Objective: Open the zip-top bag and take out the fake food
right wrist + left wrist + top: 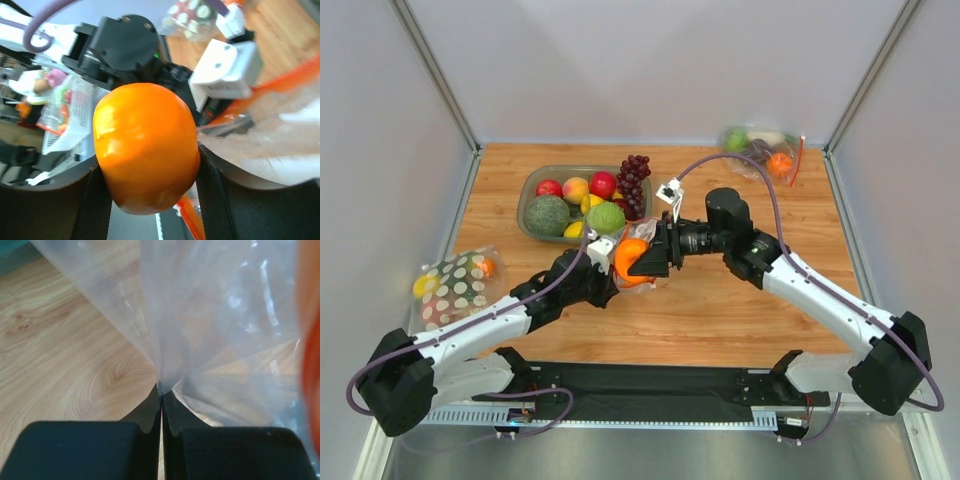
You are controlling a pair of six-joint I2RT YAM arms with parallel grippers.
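The left wrist view shows the left end effector (pixel 161 396) pinched tight on a fold of the clear zip-top bag (pixel 210 315). From above, the bag is at the middle of the counter (pixel 700 322). The right end effector (pixel 150 187), half open, grips the small orange (pixel 145 145) beside it.

The light wooden table (pixel 720 310) carries a translucent grey-green plastic tray (pixel 532 178) toward its back left. A dark purple plastic grape bunch (pixel 634 182) sits at the tray's right end and a light green round plastic fruit (pixel 606 217) at its front right corner; whether these two rest inside the rim or against it cannot be told. A white polka-dot plastic bag (pixel 455 285) with pieces inside lies at the left edge, and a clear crinkly plastic bag with a red strip (pixel 760 152), holding green, purple and orange pieces, lies in the far right corner.
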